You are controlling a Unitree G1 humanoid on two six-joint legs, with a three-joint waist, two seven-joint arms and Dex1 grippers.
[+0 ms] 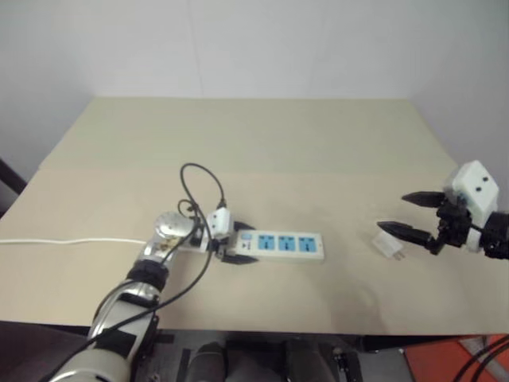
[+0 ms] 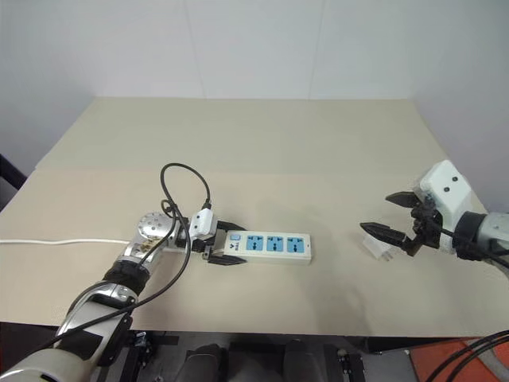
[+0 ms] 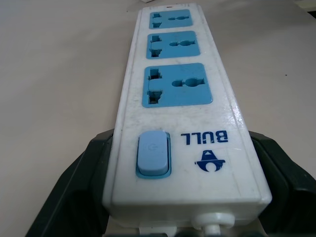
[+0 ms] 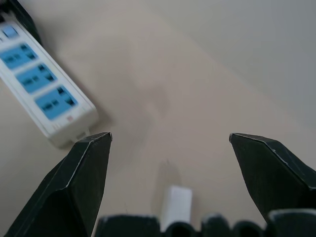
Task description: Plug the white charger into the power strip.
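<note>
Your left gripper (image 1: 235,243) sits at lower centre-left of the head view, its two black fingers pinching the switch end of the power strip (image 1: 280,245), one finger against each long side. In the left wrist view you can see that grip closely: the glossy white plastic bar (image 3: 177,113) runs away from the camera with dark, matte fingers (image 3: 74,182) hugging both edges, a rounded pale-blue rocker switch (image 3: 153,154) nearest, blue lettering beside it, then three square blue socket faces in a row. The strip lies flat on the smooth, matte beige table (image 1: 262,151), pointing toward the right of the frame, and a thin white cord (image 1: 64,240) trails off to the left edge. A black cable (image 1: 199,179) loops above your left wrist. Your right gripper (image 1: 410,213) hovers at the right edge of the frame, its pointed black fingers spread wide and pinching nothing. The white charger (image 1: 390,244), a small blocky plastic piece, rests on the table just below and to the left of those fingertips, well apart from the strip's free end. In the right wrist view the charger (image 4: 176,205) shows as a plain white block low between the open wedge-shaped fingers (image 4: 84,173).
</note>
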